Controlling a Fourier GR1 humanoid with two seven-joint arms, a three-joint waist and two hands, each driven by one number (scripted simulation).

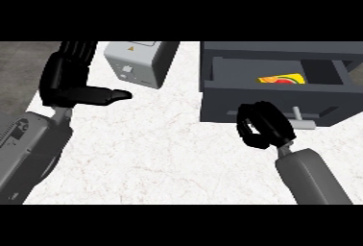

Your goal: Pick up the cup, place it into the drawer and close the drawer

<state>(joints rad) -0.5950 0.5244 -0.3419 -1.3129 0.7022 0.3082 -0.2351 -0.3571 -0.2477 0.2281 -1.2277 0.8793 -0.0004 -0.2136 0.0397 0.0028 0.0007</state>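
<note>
Nearest in, the right forearm (pixel 312 177) climbs from the lower edge, and the right hand (pixel 264 126) sits at the front of the drawer (pixel 273 98), fingers loosely curled with nothing visibly inside them. The hand is just left of the drawer's small grey handle (pixel 303 121); whether it touches the drawer front, I can't tell. Over on the other side the left hand (pixel 71 79) shows at the upper left edge of the white marbled counter (pixel 156 158), fingers straight and pointing up, thumb stuck out to the right, holding nothing.

Further back, the dark grey drawer stands pulled open, and there inside it is the cup (pixel 282 79), a yellow shape with red and green markings lying on the drawer floor near the middle. No words on it can be read. Back left, a light grey box (pixel 138 62) stands on the counter, with a small yellow triangle label on top; any writing there is too small to read
</note>
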